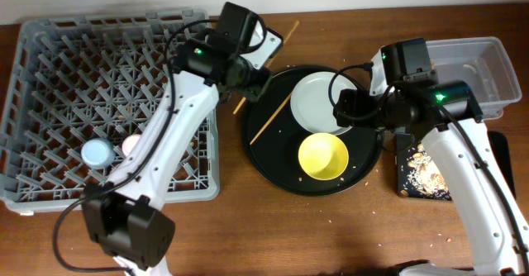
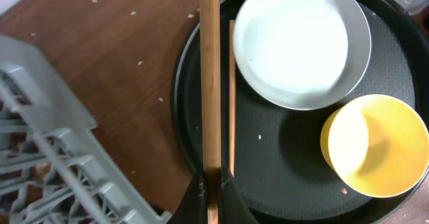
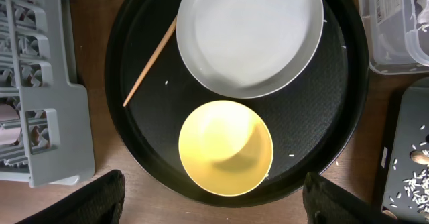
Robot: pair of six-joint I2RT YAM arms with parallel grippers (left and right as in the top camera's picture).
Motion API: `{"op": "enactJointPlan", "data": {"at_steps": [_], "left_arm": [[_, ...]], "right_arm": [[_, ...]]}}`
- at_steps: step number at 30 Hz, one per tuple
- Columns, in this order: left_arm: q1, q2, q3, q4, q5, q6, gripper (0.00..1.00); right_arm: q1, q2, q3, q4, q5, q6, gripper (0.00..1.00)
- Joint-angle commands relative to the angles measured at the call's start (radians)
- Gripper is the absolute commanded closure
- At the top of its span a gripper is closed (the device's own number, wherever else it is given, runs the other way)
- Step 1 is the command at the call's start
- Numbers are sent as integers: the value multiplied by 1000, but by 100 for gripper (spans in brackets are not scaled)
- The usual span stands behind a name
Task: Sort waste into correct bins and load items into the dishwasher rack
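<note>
My left gripper (image 1: 252, 84) (image 2: 211, 184) is shut on one wooden chopstick (image 1: 287, 36) (image 2: 210, 83), held over the left rim of the round black tray. The other chopstick (image 1: 271, 119) (image 2: 232, 96) (image 3: 151, 62) lies on that tray. The pale plate (image 1: 314, 102) (image 2: 301, 43) (image 3: 251, 33) and yellow bowl (image 1: 322, 156) (image 2: 379, 143) (image 3: 224, 147) sit on it too. My right gripper (image 1: 349, 109) (image 3: 218, 204) is open and empty above the bowl and plate. The blue cup (image 1: 97, 152) and pink cup (image 1: 131, 144) stand in the grey dishwasher rack (image 1: 107, 20) (image 2: 40, 117) (image 3: 47, 117).
The round black tray (image 1: 273, 156) (image 3: 120, 83) lies mid-table. The clear tub (image 1: 488, 69) (image 3: 395, 23) stands at the far right. The flat black tray (image 1: 409, 144) (image 3: 405, 137) below it holds beige scraps (image 1: 426, 173). Crumbs dot the wood.
</note>
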Motion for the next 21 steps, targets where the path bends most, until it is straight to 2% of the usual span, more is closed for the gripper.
{"op": "enactJointPlan", "data": {"at_steps": [1, 4, 8, 10, 14, 17, 19, 21], "left_arm": [[69, -117, 12, -10, 0, -64, 99], [180, -125, 10, -89, 1, -200, 99], [303, -109, 7, -147, -1, -217, 99], [323, -74, 4, -183, -96, -327, 98], [323, 54, -30, -178, -123, -332, 98], [308, 137, -30, -157, -93, -333, 95], [304, 191, -30, -137, 2, -332, 95], [296, 243, -30, -135, 9, -332, 94]], "right_arm": [[0, 4, 4, -5, 8, 5, 14], [0, 4, 4, -15, 9, 5, 14], [0, 4, 4, -14, 9, 5, 14], [0, 4, 4, -14, 9, 5, 14], [0, 4, 4, -5, 9, 5, 13], [0, 4, 4, -5, 9, 5, 13], [0, 4, 4, -4, 9, 5, 10], [0, 4, 4, -4, 9, 5, 9]]}}
